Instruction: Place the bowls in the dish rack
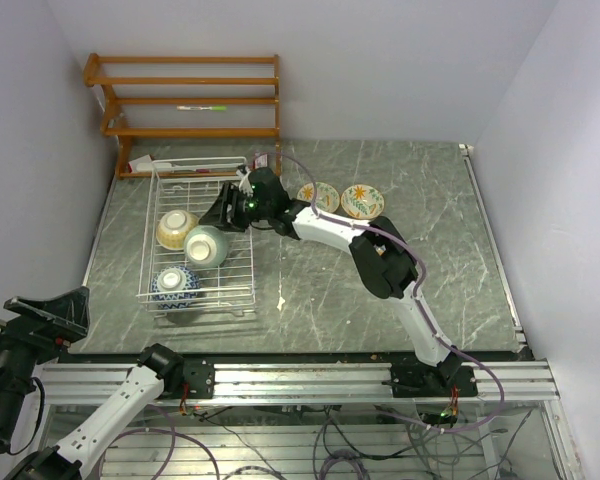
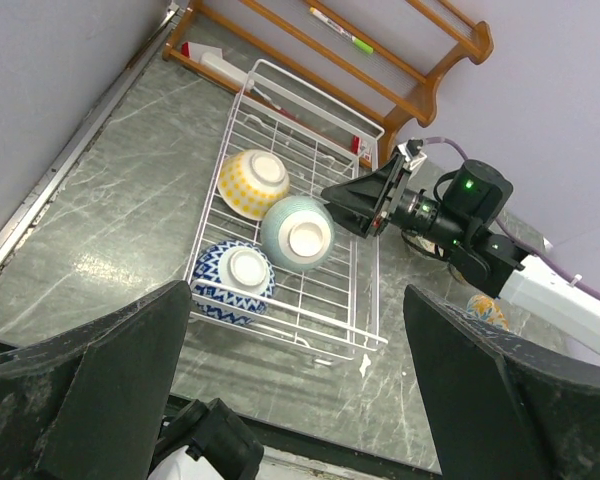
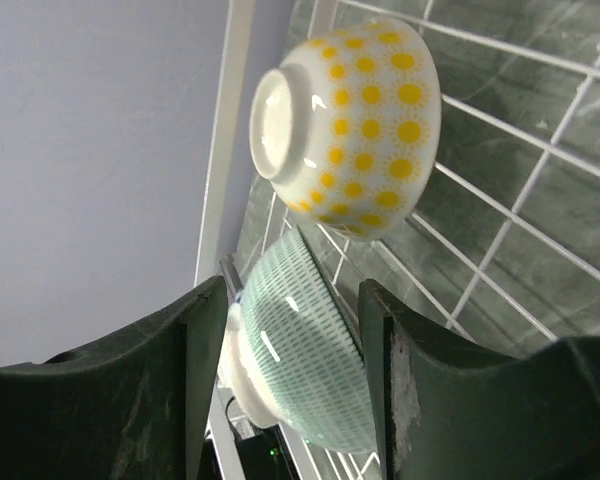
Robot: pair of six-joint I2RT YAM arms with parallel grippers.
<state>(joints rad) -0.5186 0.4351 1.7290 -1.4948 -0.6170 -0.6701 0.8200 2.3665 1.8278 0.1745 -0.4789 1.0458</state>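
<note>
Three bowls in the rack (image 2: 320, 95), two plates on the tabletop (image 1: 430, 250).
Right claw (image 2: 342, 205) part-open just beside green bowl (image 2: 295, 232), holding nothing — left claw (image 2: 298, 288) wide open, empty.

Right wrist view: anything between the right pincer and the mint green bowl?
Nothing visible. The mint green ribbed ceramic bowl lies foot-up in the white wire dish rack, straight ahead of the open right pincer; the yellow-dotted ceramic bowl sits beyond it.

yellow-sun bowl (image 2: 252, 183) | mint-striped bowl (image 2: 296, 232) | blue-zigzag bowl (image 2: 232, 277) | white rack (image 2: 285, 135) | grey marbled table (image 1: 420, 220)
</note>
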